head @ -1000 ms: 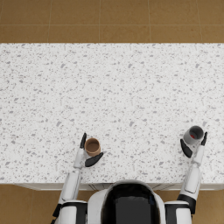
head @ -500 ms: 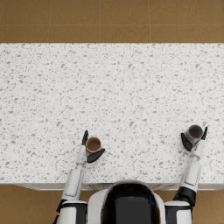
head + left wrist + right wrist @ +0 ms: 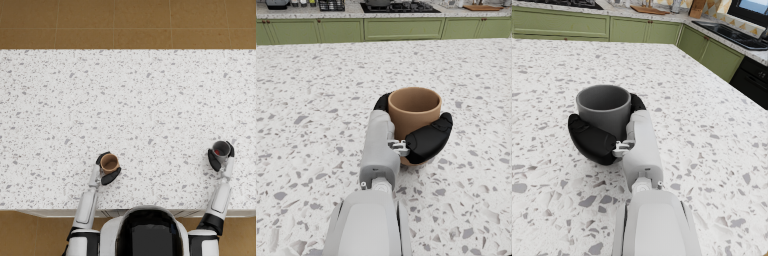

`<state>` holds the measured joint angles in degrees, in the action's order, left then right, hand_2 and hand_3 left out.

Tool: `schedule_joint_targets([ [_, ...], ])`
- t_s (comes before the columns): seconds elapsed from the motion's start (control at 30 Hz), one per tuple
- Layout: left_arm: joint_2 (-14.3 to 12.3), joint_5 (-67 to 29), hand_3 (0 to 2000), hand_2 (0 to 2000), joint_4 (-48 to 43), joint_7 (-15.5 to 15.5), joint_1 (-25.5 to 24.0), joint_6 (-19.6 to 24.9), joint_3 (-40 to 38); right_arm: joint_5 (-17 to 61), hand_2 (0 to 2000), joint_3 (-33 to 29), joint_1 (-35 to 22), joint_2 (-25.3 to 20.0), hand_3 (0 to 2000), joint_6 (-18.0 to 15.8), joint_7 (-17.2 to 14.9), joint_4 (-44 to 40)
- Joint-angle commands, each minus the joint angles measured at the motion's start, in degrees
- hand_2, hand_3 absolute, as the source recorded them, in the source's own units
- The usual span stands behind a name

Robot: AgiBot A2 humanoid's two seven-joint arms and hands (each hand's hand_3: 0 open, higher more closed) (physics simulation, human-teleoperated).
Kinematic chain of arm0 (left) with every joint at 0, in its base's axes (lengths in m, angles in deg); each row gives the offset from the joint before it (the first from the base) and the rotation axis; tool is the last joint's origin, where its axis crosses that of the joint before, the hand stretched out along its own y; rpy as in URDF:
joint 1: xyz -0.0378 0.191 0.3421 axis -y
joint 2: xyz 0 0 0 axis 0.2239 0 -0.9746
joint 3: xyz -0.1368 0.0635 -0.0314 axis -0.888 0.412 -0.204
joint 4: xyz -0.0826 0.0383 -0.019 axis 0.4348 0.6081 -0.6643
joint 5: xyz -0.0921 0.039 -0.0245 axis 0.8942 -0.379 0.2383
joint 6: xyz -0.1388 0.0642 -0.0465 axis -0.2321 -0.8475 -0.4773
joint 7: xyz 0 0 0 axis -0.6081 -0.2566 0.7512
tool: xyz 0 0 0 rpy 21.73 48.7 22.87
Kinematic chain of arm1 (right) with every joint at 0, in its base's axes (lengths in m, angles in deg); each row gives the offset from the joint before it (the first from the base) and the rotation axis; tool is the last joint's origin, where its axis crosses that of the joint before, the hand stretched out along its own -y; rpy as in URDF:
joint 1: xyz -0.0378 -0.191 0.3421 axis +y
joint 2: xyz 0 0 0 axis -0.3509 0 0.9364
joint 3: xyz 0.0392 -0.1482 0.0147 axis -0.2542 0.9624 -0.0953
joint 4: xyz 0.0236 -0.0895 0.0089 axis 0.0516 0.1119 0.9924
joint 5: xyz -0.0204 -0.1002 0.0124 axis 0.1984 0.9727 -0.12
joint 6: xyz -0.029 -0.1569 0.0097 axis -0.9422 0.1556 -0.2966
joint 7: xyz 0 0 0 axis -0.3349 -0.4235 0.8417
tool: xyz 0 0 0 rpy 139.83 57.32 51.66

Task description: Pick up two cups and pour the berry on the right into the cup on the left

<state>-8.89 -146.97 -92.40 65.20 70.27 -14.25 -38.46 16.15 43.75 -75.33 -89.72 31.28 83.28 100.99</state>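
No text, label, brand, number or sign can be read in any of the views. The brown cup (image 3: 413,112) and the grey cup (image 3: 605,109) are seen to be plain, with nothing printed on their walls. No marking is carried by the speckled worktop (image 3: 130,100), and none is shown on the white forearms. The objects on the far kitchen counter are rendered too small for any lettering to be made out.

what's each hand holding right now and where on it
The left hand grips the brown cup around its side wall. The right hand grips the grey cup the same way, fingers wrapped round the body below the rim.
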Motion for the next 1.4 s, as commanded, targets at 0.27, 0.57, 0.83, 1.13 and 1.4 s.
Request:
schedule_joint_targets([
  [0.27,-3.3,0.0,1280,2000,-9.9,0.0,4.3,0.3,3.8,0.0,2000,6.5,2.0,-1.4,1280,0.5,0.2,26.2],
  [0.57,-7.9,-13.9,1280,2000,-8.5,0.1,10.3,0.6,6.0,14.5,2000,14.5,-1.4,-0.4,1280,-0.3,0.3,35.3],
  [0.83,-10.9,-17.0,1280,2000,-4.2,0.1,14.1,0.8,9.3,29.2,2000,20.2,-6.8,-0.6,1280,-0.9,0.3,38.9],
  [1.13,-13.0,-17.2,1280,2000,0.1,0.1,16.9,1.2,10.5,45.8,2000,27.5,-11.4,-2.9,1280,-1.1,0.4,40.9],
  [1.4,-14.7,-17.2,1280,2000,3.3,0.1,19.2,1.3,11.5,60.5,2000,32.3,-13.7,-5.4,1280,-1.3,0.5,42.9],
])
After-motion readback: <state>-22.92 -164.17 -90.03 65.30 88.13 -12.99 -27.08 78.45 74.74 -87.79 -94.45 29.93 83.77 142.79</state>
